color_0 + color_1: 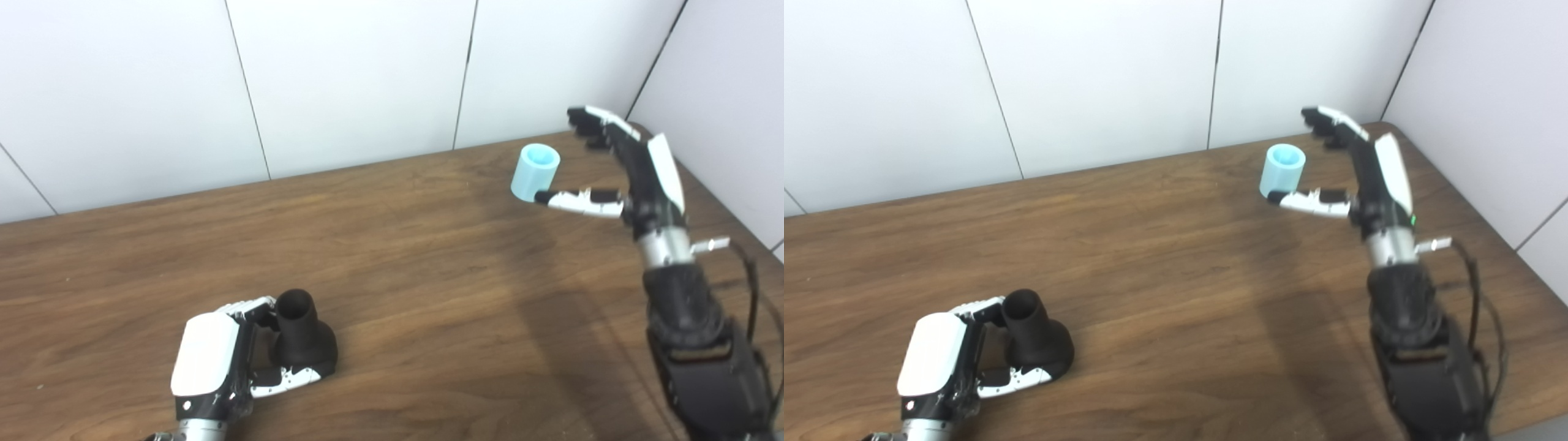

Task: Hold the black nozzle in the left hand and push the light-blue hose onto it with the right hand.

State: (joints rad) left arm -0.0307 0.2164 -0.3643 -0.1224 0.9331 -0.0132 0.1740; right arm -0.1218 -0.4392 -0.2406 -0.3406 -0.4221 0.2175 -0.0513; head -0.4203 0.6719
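Black nozzle (pixel 303 340) stands upright on the wooden worktop (pixel 392 269) in the lower left of the frame, its wide rounded base down and its narrower open mouth pointing up. The left hand (pixel 211 364), white-backed with dark fingers, comes in from the bottom edge and wraps the nozzle from the left side: the fingers (pixel 248 306) curl around behind the neck, and the thumb (pixel 288 376) lies along the front of the base, so the nozzle sits clasped between them while still resting on the wood.

The light-blue hose (pixel 535 172), a short pale cylinder with an open top, stands upright in the upper right of the frame, near the back edge of the worktop and well apart from the nozzle. The right hand (pixel 631 165) reaches up from the lower right, spread wide and holding nothing. Its thumb (pixel 579 201) stretches leftward with the tip at the lower front of the hose; whether it touches cannot be told. The fingers (pixel 597 122) are extended above and to the right of the hose, clear of it.

A white panelled wall (pixel 355 79) with thin dark seams runs behind the worktop and turns a corner at the upper right. Dark cables (pixel 756 288) loop beside the right forearm.
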